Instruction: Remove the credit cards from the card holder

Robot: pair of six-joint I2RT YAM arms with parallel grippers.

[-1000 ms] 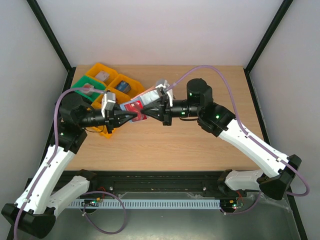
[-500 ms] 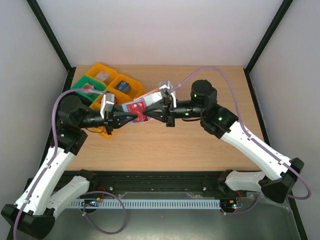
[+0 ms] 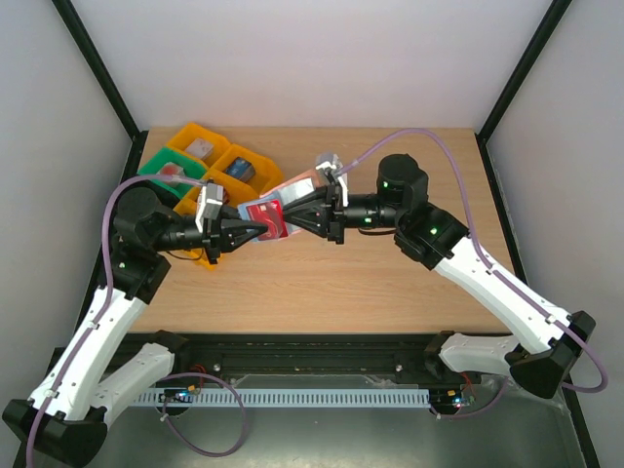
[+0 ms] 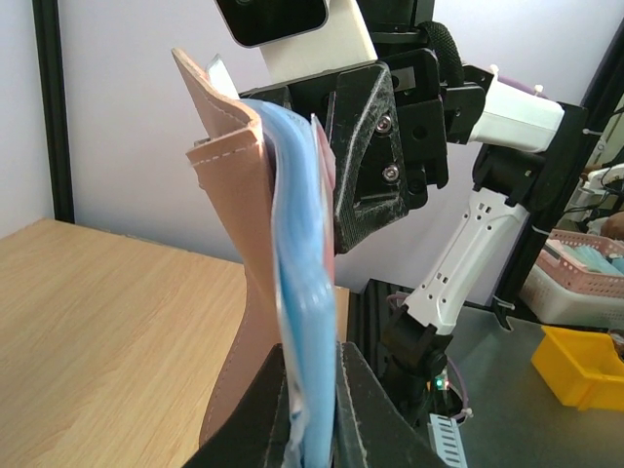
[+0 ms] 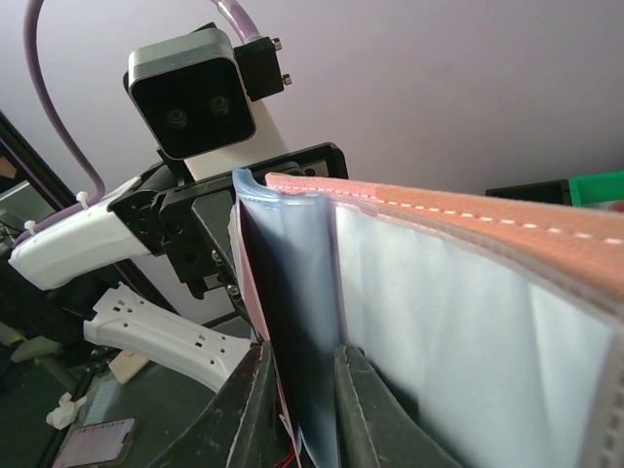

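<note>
The tan card holder [image 3: 299, 183] hangs open in the air between my two grippers, above the table's left middle. In the left wrist view its tan leather flap [image 4: 237, 185] stands upright, with light blue plastic sleeves [image 4: 304, 292] beside it. My left gripper [image 4: 310, 356] is shut on the lower edge of these sleeves; it also shows in the top view [image 3: 257, 231]. My right gripper [image 5: 302, 356] is slightly open around a blue-grey inner leaf of the holder, with a salmon-pink edge beside it. The tan stitched cover [image 5: 468, 208] lies outside its jaws. The right gripper also shows from above [image 3: 298, 216], touching a red face [image 3: 267, 216].
Yellow trays [image 3: 198, 146] and a green tray [image 3: 159, 168] with small blocks stand at the table's back left, just behind my left arm. The table's front edge [image 3: 322, 331] runs above the arm bases. Off the table are a yellow bin [image 4: 577, 363] and a pink basket [image 4: 585, 283].
My right arm has drawn back a little to the right, and the held bundle has shifted slightly right with it. My left gripper has stayed nearly still.
</note>
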